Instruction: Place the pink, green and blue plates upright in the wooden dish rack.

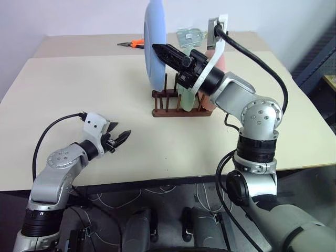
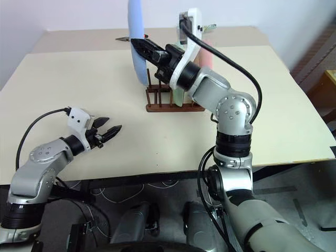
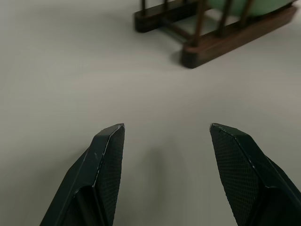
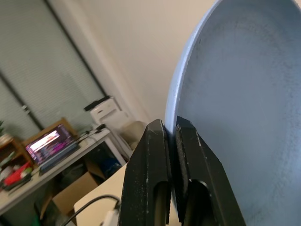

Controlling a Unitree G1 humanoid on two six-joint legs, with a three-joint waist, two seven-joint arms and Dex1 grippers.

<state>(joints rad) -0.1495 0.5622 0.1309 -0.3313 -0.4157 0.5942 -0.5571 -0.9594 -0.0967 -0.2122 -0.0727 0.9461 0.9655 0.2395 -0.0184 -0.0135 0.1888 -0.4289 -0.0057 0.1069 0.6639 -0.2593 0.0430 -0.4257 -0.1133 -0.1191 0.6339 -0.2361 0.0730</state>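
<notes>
Your right claw is clamped on the rim of the blue plate, holding it upright above the wooden dish rack at the far middle of the worktop. The green plate and the pink plate already stand in the rack. Your left claw hangs open and empty over bare worktop nearer you. Orange-handled pliers lie well behind the rack.

Dark varnished wooden dish rack, smooth matt blue plate, possibly plastic, matt tabletop

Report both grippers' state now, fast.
Left gripper: open, empty, above the table.
Right gripper: shut on the blue plate, held upright over the wooden dish rack.
</notes>
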